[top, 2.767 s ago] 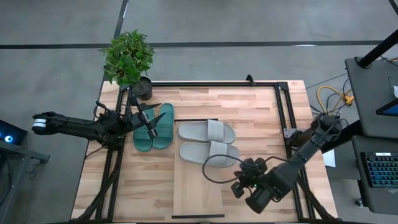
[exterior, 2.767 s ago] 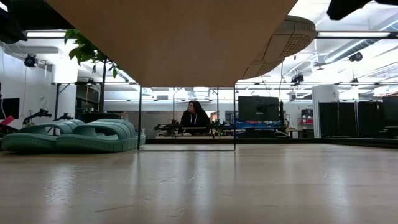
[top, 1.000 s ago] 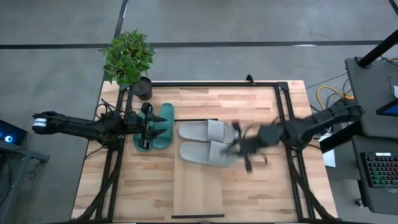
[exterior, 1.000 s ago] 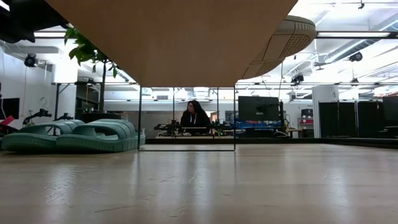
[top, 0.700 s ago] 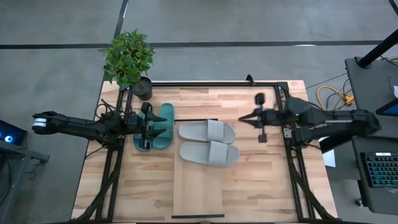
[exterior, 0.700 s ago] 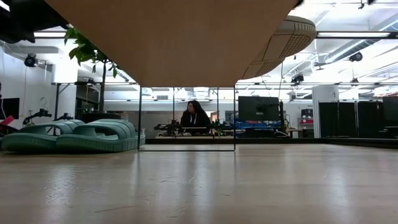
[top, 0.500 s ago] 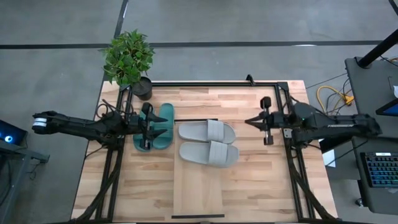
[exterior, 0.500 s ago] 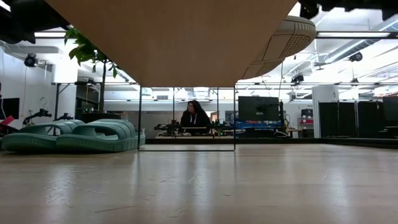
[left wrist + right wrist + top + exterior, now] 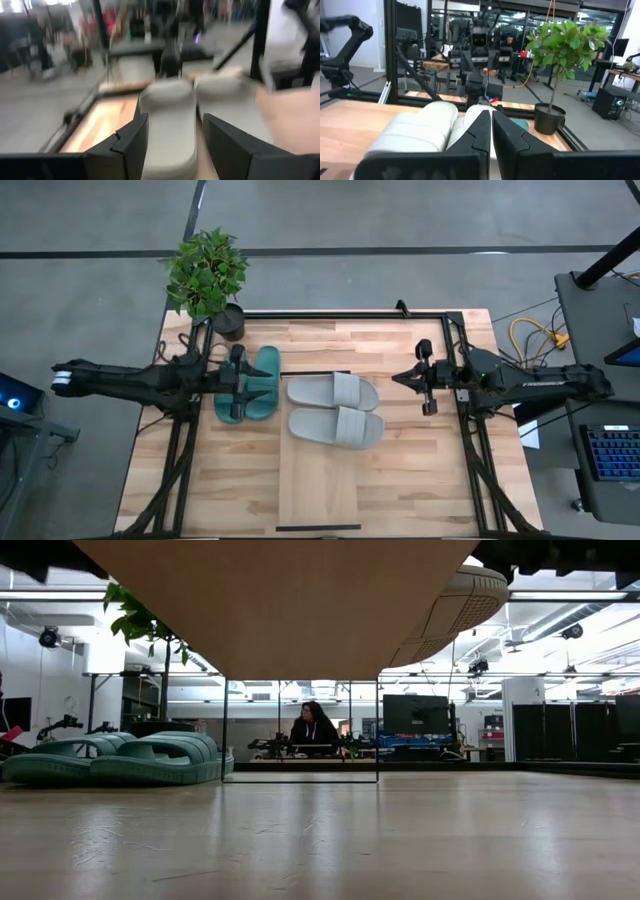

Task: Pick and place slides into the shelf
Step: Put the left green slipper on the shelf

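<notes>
The teal-green slides (image 9: pixel 268 366) lie side by side, soles down, on the tabletop left of the shelf, and show at the left in the low view (image 9: pixel 110 760). The light grey slides (image 9: pixel 335 410) lie soles down on the far end of the shelf (image 9: pixel 315 480), a raised pale panel whose underside (image 9: pixel 280 600) fills the top of the low view. My left gripper (image 9: pixel 252 384) hovers open above the teal pair, and its wrist view (image 9: pixel 172 145) looks past it at the grey pair (image 9: pixel 170 125). My right gripper (image 9: pixel 398 377) is shut (image 9: pixel 490 135), in the air right of the grey slides (image 9: pixel 430 125).
A potted plant (image 9: pixel 207 275) stands at the table's far left corner. A black frame (image 9: pixel 345 314) runs along the far edge and both sides. Thin dark legs (image 9: pixel 225 730) carry the shelf. A person (image 9: pixel 312 725) sits in the room far behind the table.
My right arm has swung away from the grey slides, toward the table's right and far side, and now hangs by the right rail with its fingers pointing left. The slides have stayed where they were.
</notes>
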`<action>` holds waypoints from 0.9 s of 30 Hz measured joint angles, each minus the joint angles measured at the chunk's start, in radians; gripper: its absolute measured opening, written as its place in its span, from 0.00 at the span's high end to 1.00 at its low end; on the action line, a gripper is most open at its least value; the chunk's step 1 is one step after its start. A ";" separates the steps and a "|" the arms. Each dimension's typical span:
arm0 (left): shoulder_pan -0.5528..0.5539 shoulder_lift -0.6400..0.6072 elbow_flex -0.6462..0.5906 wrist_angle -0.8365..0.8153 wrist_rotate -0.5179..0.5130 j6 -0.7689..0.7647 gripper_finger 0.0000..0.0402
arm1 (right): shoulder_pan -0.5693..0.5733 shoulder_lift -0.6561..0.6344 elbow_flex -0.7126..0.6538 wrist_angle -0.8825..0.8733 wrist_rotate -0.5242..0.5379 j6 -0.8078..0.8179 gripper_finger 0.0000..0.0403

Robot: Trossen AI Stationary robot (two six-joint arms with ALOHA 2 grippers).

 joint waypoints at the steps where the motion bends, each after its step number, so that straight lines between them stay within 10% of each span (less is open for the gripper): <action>1: -0.001 -0.003 0.040 -0.087 -0.028 0.000 0.57 | 0.000 0.003 0.000 -0.003 0.000 -0.001 0.98; 16: 0.001 0.089 0.314 -0.802 -0.211 -0.107 0.57 | 0.000 0.004 0.000 -0.010 -0.001 -0.038 0.98; 27: 0.092 0.218 0.322 -0.926 -0.233 -0.082 0.57 | 0.000 0.004 0.000 0.006 0.001 -0.071 0.98</action>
